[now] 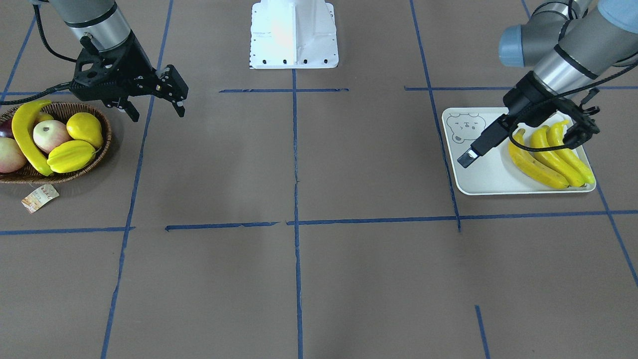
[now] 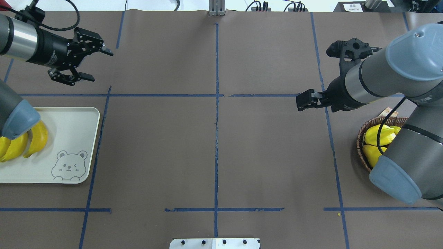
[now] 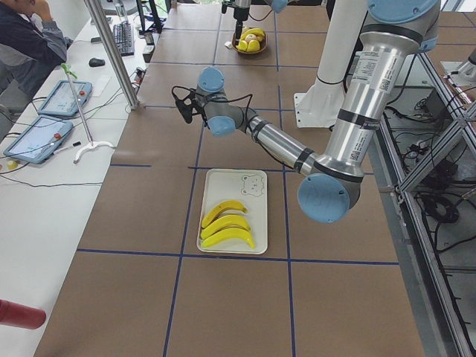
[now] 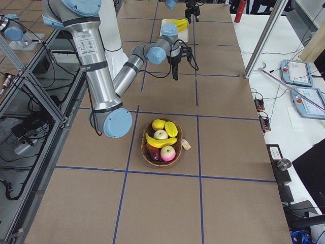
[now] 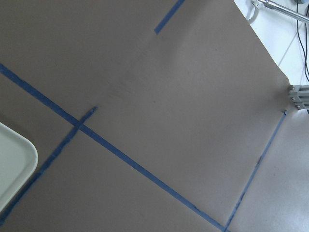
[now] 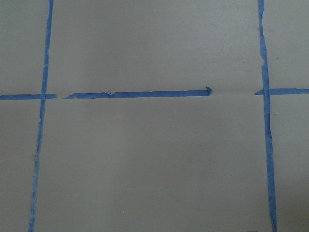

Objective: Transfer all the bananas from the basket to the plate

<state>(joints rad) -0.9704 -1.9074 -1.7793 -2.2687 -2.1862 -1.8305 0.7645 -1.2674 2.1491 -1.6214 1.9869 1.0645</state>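
Exterior front-facing, three bananas (image 1: 548,159) on plate (image 1: 481,179), one banana (image 1: 26,142) in basket (image 1: 75,175), left tool (image 2: 98,65), right tool (image 1: 157,113) spread

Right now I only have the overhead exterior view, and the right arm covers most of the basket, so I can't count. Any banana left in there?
Observer: Yes, one banana lies across the other fruit in the basket.
Operator: And on the plate? I can't see them whole.
Observer: Three bananas lie side by side on the plate.
Operator: Is the right gripper ready to pick?
Observer: From the front, the right gripper is open and empty, off to the side of the basket, not over it.
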